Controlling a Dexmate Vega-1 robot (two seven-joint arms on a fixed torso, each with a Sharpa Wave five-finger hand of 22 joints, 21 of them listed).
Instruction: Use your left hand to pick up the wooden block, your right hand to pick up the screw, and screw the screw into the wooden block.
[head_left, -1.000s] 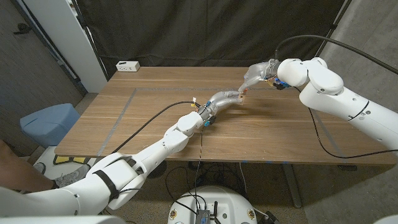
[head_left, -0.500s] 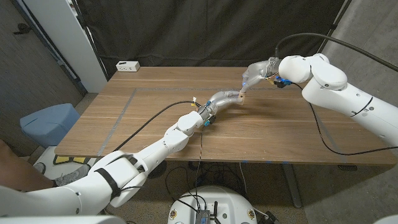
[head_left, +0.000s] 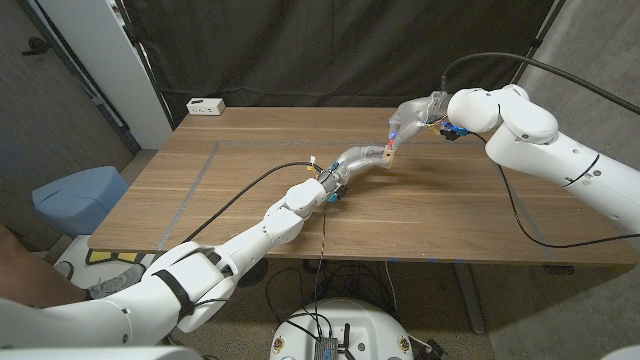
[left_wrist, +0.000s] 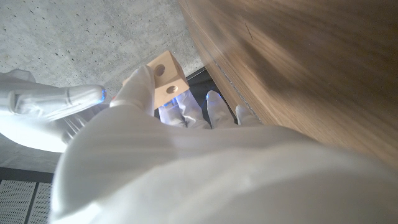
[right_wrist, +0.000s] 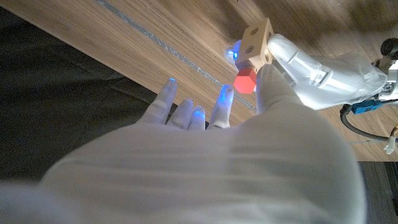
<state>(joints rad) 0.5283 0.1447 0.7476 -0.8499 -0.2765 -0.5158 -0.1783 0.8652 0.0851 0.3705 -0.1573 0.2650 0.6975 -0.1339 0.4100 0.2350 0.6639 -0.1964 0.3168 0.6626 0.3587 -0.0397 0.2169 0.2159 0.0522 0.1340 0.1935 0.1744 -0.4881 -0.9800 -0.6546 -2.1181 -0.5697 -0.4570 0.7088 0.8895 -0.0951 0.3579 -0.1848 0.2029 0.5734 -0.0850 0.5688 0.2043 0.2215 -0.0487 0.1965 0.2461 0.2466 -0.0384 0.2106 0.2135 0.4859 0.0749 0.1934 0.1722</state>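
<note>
**Head view: both hands meet at the block above mid-table**

Head view shows, from left to right, a white power strip (head_left: 204, 105) at the wooden table's (head_left: 200, 200) far left corner, then the left arm stretching diagonally to mid-table. Its left hand (head_left: 362, 158) grips the wooden block (head_left: 387, 154), raised well above the tabletop — the left wrist view shows a pale cube with round holes pinched between the fingers (left_wrist: 140, 87). Right of it, the right hand (head_left: 412, 118) reaches down to the block. In the right wrist view, the red-headed screw (right_wrist: 245, 80) sits against the block's face, with the right hand's thumb touching it — it appears to grasp the screw.
</note>
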